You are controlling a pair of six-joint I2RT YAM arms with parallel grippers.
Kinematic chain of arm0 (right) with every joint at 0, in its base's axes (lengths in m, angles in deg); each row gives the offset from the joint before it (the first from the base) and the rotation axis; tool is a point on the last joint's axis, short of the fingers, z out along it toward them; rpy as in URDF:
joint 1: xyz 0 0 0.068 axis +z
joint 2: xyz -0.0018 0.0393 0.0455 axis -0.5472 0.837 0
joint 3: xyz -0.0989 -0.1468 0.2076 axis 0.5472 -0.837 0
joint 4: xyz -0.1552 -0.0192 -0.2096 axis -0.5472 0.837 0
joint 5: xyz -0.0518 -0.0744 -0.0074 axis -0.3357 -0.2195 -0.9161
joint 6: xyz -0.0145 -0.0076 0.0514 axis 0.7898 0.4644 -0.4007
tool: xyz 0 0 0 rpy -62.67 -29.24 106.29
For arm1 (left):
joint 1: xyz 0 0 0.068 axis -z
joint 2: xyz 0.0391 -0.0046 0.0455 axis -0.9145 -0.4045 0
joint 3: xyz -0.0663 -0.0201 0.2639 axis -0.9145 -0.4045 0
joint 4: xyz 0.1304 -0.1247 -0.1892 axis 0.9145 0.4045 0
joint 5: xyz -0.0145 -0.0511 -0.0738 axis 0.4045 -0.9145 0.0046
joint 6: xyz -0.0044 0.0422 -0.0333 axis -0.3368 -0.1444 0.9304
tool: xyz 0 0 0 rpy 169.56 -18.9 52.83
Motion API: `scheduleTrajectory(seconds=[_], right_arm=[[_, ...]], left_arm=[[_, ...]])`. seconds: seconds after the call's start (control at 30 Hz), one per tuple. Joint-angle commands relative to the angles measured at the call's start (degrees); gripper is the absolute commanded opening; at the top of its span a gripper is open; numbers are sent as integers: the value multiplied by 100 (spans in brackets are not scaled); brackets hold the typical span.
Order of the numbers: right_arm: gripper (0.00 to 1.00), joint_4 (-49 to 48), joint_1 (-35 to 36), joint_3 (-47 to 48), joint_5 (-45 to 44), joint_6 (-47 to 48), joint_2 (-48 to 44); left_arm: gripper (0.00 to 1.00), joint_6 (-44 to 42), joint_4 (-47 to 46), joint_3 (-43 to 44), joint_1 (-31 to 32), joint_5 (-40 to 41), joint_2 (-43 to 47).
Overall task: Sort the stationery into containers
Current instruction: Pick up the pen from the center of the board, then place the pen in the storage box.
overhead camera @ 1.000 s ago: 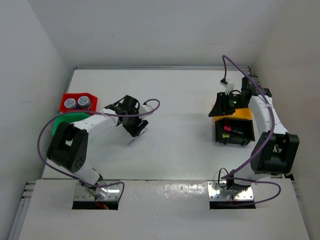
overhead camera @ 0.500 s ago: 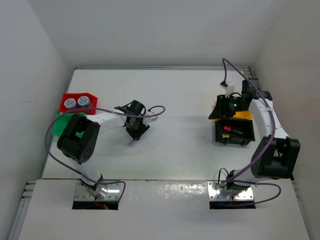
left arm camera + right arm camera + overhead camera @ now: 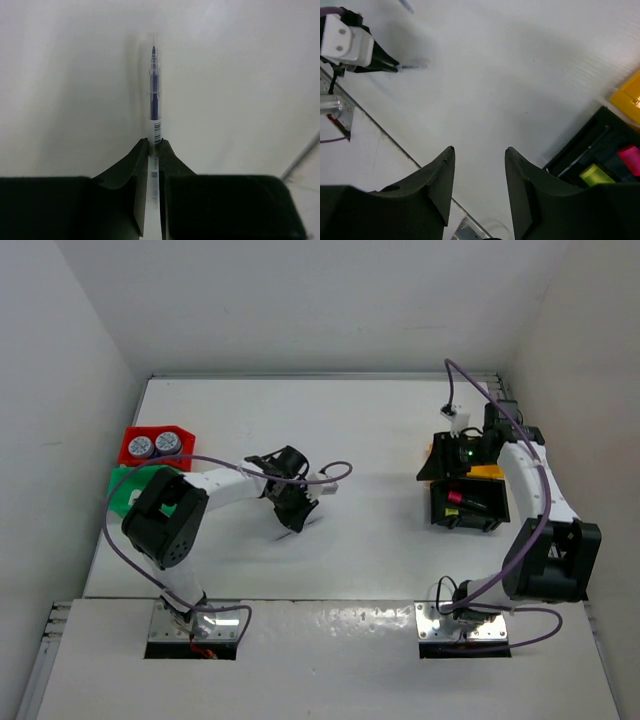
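Note:
A thin pen [image 3: 154, 90] with a clear barrel and blue core lies on the white table, pointing away. My left gripper [image 3: 155, 143] is shut on its near end, low over the table's middle left [image 3: 297, 512]. Beside the yellow-orange bin [image 3: 490, 471], my right gripper [image 3: 447, 455] hangs open and empty [image 3: 479, 150]. The black bin [image 3: 466, 506] holds a pink highlighter [image 3: 629, 152], a yellow highlighter [image 3: 594, 174] and a grey pen [image 3: 584, 156]. Two tape rolls [image 3: 153, 445] sit in the red bin [image 3: 128, 446].
A green bin [image 3: 133, 487] stands just in front of the red one, partly behind my left arm. The table's near edge and metal mounting plates [image 3: 462, 622] run along the bottom. White walls close in the table on three sides.
My left gripper has slid right across the table and shut on the pen. The right arm has hardly moved.

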Motion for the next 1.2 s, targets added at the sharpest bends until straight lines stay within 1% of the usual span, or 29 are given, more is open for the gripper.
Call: scheduleTrajectory(seconds=[0.0,0.03,0.07,0.1,0.13,0.17,0.2,0.23,0.27,0.3,0.33,0.37,0.4,0.43,0.47,0.5,0.57,0.6,0.67,0.9,1.0,1.17], right_arm=[[45,-454,-25,-166,196,-109,-492],[46,-569,-25,-201,327,-198,-693],[47,-701,-25,-228,389,-320,-800],[47,-1077,-34,-289,477,-696,-922],[48,-1289,-25,-307,556,-856,-1045],[49,-1500,-16,-307,783,-1275,-1256],[49,-1902,10,-255,907,-1828,-1353],[50,-2115,53,-228,1004,-2077,-1441],[51,-2335,176,-150,1144,-2523,-1608],[53,-2694,273,-114,1198,-2719,-1670],[55,-2845,369,-96,1216,-2869,-1714],[58,-2995,597,-79,1216,-3157,-1793],[59,-3292,721,-113,1207,-3308,-1794],[59,-3434,1035,-131,1190,-3440,-1794],[59,-3610,1160,-201,1146,-3755,-1776],[59,-3942,1266,-245,1033,-3906,-1750],[59,-4287,1573,-342,970,-4327,-1662],[59,-4619,1644,-377,944,-4425,-1610],[58,-4806,1820,-386,821,-4531,-1522],[53,-4860,2101,-272,706,-4549,-1197],[51,-5105,2215,-254,706,-4549,-1152],[43,-5430,2277,-289,785,-4742,-1003]], left_arm=[[0,156,-132,510,-197,-1895,476],[0,470,-291,720,-355,-2316,765],[0,682,-484,800,-443,-2451,907],[0,937,-990,862,-514,-2600,1039],[0,1470,-1239,976,-645,-2950,1145],[0,1806,-1450,1021,-690,-3144,1294],[0,2053,-1853,1073,-716,-3338,1339],[0,2517,-2022,1100,-734,-3479,1365],[0,2730,-2372,1091,-734,-3663,1444],[0,3167,-2567,1048,-743,-3752,1488],[0,3372,-2786,1004,-734,-3831,1523],[0,3600,-3328,899,-726,-3989,1567],[0,3829,-3586,828,-743,-4068,1576],[0,4344,-3893,758,-734,-4235,1577],[0,4567,-4331,670,-726,-4288,1585],[0,4778,-4431,661,-717,-4315,1585],[0,4798,-4467,696,-690,-4333,1594],[0,4824,-4467,722,-690,-4342,1594],[0,4833,-4485,722,-699,-4350,1655],[0,4692,-4441,722,-673,-4359,1744],[0,4710,-4458,757,-664,-4333,1682],[0,4754,-4520,889,-664,-4324,1577]])
